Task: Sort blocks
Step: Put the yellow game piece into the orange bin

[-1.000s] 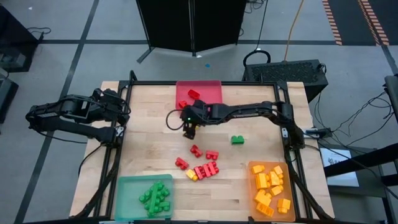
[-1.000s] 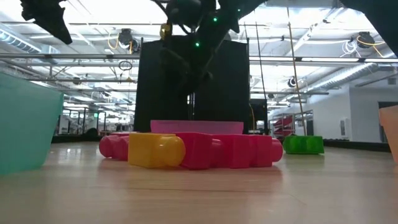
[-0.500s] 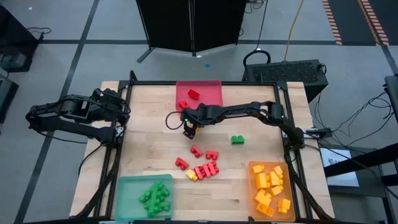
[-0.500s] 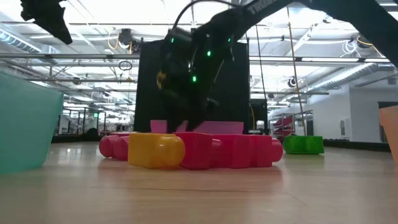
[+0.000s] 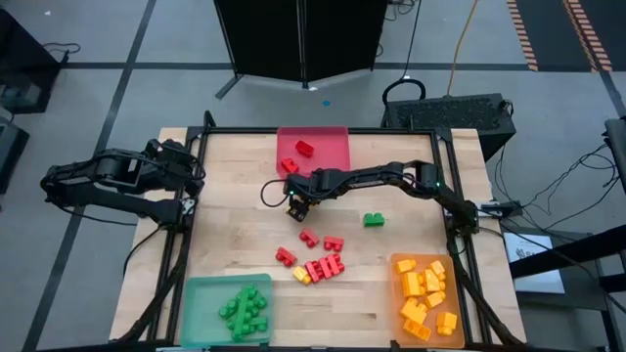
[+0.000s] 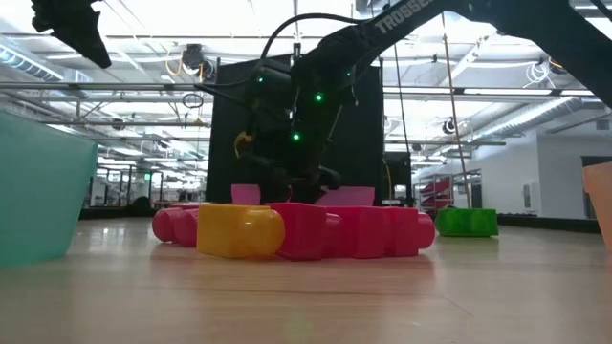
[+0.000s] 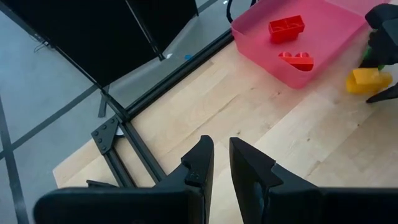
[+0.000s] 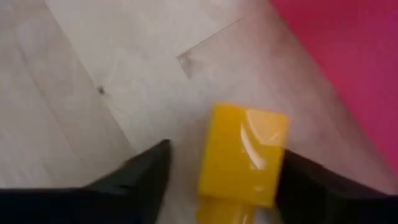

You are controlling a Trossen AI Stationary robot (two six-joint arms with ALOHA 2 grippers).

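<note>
The wooden table, pale planked butcher-block, carried three shallow translucent trays: a red tray at the far edge, a green tray and an orange tray at the near corners. The left gripper waited off the table's left side, its dark fingers nearly closed on nothing.

The right gripper reached low over the mid-table, just in front of the red tray. Its fingers stood open on either side of a yellow block, glossy, hard and squared, resting on the wood; no grip showed. To do this well, the fingers should probably close squarely on the block's flat sides, centred, since the smooth plastic could slip or twist, and the lift should clear the tray wall nearby.

Loose blocks lay nearer the front: a cluster of red blocks with one yellow touching it, and a lone green block to the right, all studded.
</note>
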